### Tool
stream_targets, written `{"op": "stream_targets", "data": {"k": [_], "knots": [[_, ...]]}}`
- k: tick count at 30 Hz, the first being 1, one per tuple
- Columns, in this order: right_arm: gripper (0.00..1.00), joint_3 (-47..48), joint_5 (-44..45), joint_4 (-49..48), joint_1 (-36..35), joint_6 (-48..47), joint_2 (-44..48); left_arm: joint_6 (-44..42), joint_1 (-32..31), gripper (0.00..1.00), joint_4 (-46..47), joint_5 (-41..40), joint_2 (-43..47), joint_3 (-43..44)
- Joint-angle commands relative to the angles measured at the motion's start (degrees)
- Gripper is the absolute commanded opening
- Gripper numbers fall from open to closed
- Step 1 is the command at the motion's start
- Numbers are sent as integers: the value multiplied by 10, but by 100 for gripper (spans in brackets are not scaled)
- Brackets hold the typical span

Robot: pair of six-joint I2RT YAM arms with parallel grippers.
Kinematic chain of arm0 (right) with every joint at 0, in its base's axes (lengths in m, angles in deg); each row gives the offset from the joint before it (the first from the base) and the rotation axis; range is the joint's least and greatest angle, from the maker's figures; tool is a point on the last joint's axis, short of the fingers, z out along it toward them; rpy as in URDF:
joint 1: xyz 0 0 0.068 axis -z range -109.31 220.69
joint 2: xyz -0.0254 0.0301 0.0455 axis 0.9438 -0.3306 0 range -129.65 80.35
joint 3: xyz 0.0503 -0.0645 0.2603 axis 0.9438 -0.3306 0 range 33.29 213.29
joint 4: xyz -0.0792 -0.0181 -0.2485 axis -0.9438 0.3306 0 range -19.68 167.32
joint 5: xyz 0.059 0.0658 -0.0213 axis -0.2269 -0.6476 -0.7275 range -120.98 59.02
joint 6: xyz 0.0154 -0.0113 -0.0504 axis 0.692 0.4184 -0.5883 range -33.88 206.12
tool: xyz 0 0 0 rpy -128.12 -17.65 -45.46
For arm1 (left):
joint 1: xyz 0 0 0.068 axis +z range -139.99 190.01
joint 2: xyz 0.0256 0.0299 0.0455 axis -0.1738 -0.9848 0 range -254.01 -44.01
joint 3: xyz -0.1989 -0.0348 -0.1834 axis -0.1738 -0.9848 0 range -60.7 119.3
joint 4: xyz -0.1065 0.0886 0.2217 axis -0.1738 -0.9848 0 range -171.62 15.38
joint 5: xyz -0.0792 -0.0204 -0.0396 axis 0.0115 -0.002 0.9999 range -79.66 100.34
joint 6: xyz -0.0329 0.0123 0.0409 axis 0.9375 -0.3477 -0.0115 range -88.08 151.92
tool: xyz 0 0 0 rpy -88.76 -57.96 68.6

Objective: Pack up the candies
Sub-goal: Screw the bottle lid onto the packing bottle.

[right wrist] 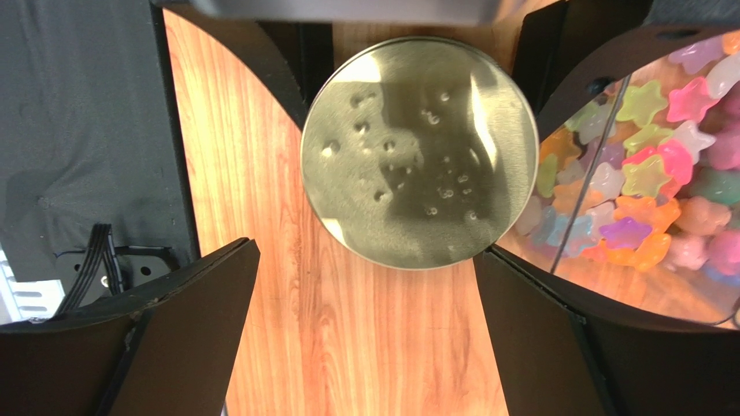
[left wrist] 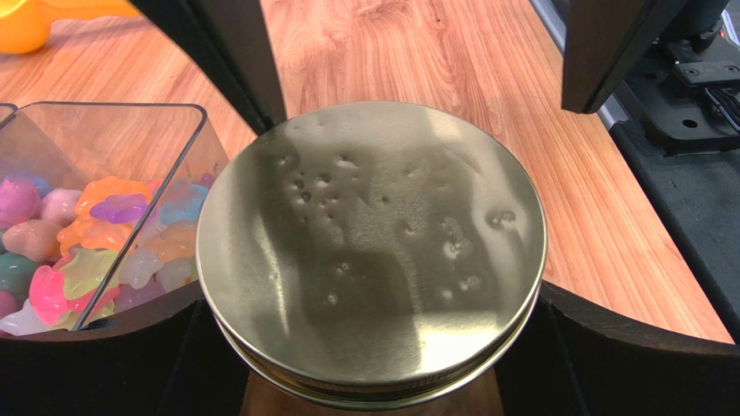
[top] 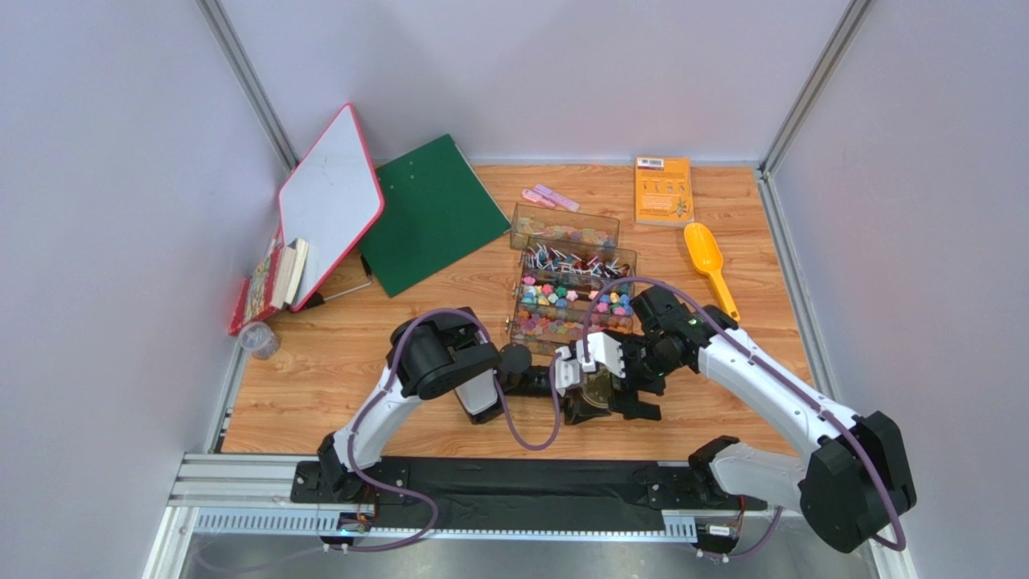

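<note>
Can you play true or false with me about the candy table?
1. The gold lid sits between the left end effector's fingers. True.
2. The right end effector is holding the yellow scoop. False: it is open, and the scoop lies on the table beside the clear box.
3. The candies are inside the clear box. True.
4. The green folder lies on top of the candies. False: it lies on the table, off to one side of the box.

1 gold lid [left wrist: 372,251], 1 scoop [top: 703,251], perhaps 4 bins [top: 564,217]
</note>
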Motion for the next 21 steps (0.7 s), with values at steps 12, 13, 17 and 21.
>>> {"op": "stream_targets", "data": {"k": [12,13,17,21], "knots": [[100,-43,-71,102,-17,32,42,-34,20,0,-137,-38,-46,-12],[100,-42,-64,105,-17,31,45,-32,20,0,-138,-37,-46,-12],[100,-12,-11,104,-10,33,61,-35,20,0,-142,-27,-46,-12],[100,32,14,103,13,26,54,-35,20,0,-148,-21,-48,-10]]}}
